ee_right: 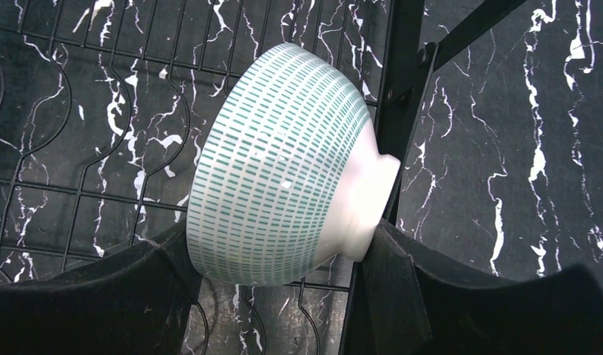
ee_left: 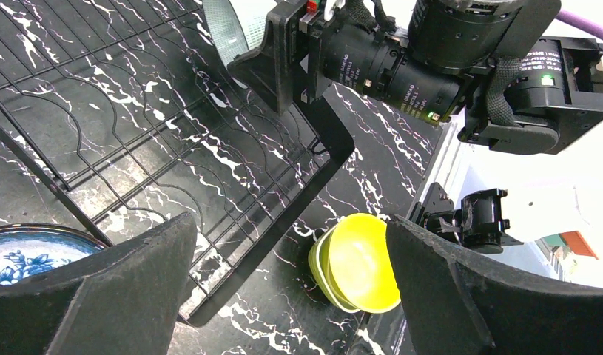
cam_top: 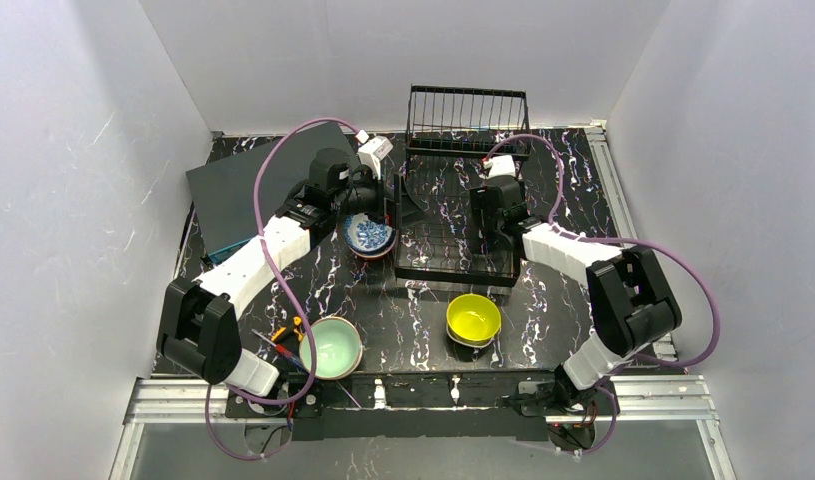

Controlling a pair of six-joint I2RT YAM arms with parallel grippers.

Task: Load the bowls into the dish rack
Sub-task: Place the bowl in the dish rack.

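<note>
The right gripper [ee_right: 276, 248] clasps the green-dashed white bowl [ee_right: 283, 148], tipped on its side over the dish rack [ee_right: 400, 111] with its foot against the frame, so lowering could snag and twist it loose, while the left gripper [ee_left: 289, 229] hangs spread and empty.

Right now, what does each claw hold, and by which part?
The right claw holds the green-dashed white bowl on its side, one finger at the rim, one at the foot. The left claw is open, empty.
</note>
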